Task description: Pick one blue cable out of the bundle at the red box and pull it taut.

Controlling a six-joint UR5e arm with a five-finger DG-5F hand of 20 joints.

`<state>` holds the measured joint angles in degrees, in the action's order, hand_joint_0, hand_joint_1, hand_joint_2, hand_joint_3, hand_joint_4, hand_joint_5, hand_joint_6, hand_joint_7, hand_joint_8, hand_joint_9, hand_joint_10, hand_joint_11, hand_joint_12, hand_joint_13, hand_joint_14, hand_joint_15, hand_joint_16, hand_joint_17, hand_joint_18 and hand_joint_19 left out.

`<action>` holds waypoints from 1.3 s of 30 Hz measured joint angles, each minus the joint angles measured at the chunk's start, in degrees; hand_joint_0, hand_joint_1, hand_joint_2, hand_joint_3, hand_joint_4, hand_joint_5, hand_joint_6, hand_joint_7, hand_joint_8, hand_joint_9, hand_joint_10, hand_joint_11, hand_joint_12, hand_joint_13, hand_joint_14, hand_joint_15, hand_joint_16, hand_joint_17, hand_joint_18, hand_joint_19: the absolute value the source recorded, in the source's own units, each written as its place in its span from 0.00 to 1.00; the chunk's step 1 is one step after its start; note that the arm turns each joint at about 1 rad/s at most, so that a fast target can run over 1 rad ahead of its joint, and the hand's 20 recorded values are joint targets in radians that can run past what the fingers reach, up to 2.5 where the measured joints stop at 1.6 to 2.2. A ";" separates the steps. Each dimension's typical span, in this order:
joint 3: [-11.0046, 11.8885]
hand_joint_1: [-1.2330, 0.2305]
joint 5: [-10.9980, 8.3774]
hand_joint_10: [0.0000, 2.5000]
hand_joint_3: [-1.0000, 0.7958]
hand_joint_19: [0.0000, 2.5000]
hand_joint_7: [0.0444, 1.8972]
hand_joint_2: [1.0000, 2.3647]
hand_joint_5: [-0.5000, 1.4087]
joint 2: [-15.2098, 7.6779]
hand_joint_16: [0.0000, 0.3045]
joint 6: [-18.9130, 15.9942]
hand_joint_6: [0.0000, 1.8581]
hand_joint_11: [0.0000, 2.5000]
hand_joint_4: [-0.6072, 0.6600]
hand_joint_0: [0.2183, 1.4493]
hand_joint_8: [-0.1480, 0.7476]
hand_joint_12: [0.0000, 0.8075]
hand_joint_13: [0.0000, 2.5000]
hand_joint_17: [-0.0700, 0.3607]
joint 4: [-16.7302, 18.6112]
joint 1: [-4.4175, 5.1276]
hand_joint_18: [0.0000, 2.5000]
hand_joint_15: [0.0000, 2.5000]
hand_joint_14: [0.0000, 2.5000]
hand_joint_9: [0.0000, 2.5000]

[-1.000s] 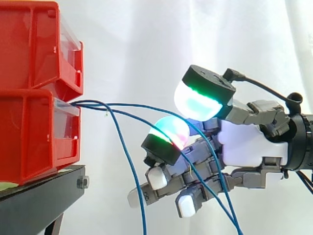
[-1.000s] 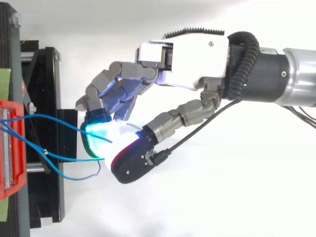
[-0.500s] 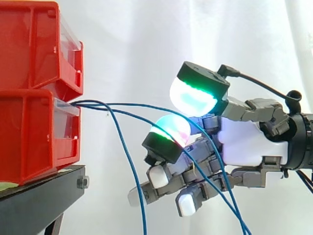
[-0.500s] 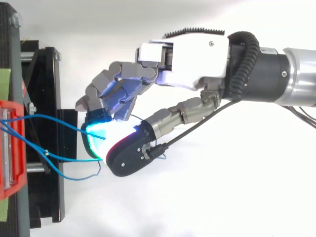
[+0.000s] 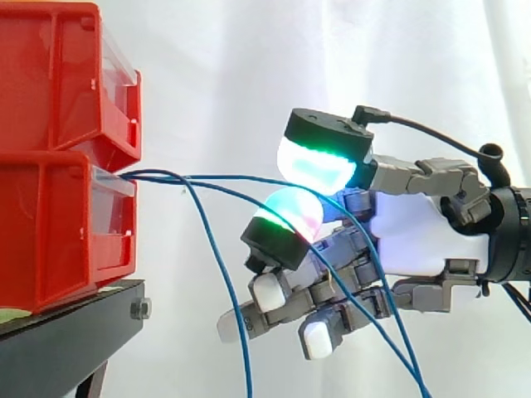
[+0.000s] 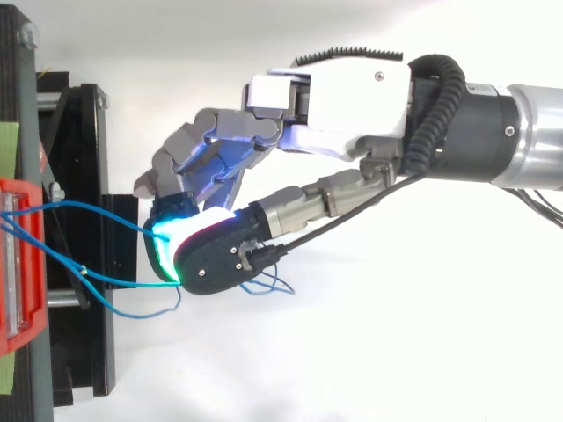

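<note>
Several thin blue cables [image 5: 217,177] come out of the lower red bin [image 5: 50,224] and run right, then sag downward. In the top view the blue cables [image 6: 88,209] fan from the bin's front toward the glowing pads. My hand [image 5: 415,240] reaches in from the right, its fingers curled. The thumb's green-white pad [image 5: 319,162] sits down against a finger pad [image 5: 286,217], and the upper cable runs in front of them, slack. Two more cables drape over the lower fingers and hang below the hand. From above, the hand [image 6: 352,97] hides part of the cables.
A second red bin [image 5: 50,75] is stacked on the lower one, both on a black stand [image 5: 66,340]. A white curtain hangs behind. A loose cable loop [image 6: 264,286] lies under the thumb in the top view.
The thumb has swung left over the finger pad, at about the same height. The palm and the other fingers have barely moved.
</note>
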<state>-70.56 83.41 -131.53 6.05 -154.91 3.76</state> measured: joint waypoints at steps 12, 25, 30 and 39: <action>0.00 0.34 -0.12 0.00 0.45 0.22 0.54 0.01 0.19 0.02 0.20 0.08 0.44 0.26 0.65 0.30 0.54 0.49 0.15 0.48 0.02 -0.02 0.28 0.08 0.00 0.30; -0.01 0.46 -0.22 0.01 0.28 0.22 0.53 0.00 0.21 -0.02 0.21 0.09 0.39 0.25 0.66 0.23 0.57 0.52 0.15 0.50 0.01 0.02 0.28 0.09 0.00 0.31; -0.01 0.40 -0.26 0.00 0.29 0.22 0.52 0.00 0.20 -0.03 0.20 0.10 0.42 0.25 0.64 0.26 0.56 0.51 0.15 0.49 0.02 0.02 0.28 0.09 0.00 0.30; -0.01 0.37 -0.27 0.01 0.42 0.21 0.56 0.01 0.19 -0.02 0.20 0.18 0.45 0.26 0.63 0.31 0.55 0.49 0.14 0.48 0.02 0.14 0.27 0.08 0.00 0.30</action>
<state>-70.57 83.14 -131.55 6.24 -154.89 3.90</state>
